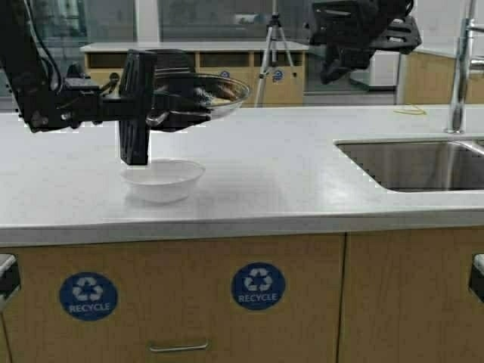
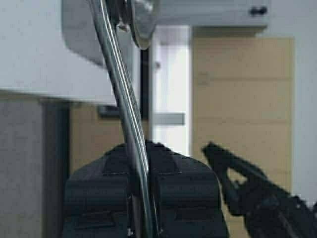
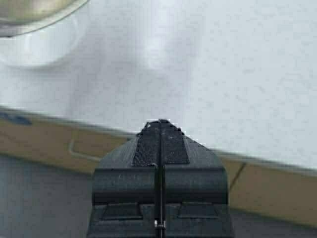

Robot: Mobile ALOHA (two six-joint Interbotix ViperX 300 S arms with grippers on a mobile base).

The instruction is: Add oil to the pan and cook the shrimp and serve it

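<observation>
Up above the white table, on the left, the left tool is clamped on the rim of the pan, holding the steel pan tilted in the air directly over a small white bowl that sits on the table. High at the far right, the right tool hangs with its fingers pressed together, holding nothing. A steel sink is set into the table's right side.

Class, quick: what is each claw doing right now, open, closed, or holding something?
Left claw: closed on the pan, held above the white bowl.
Right claw: closed, holding nothing, raised over the counter.
</observation>
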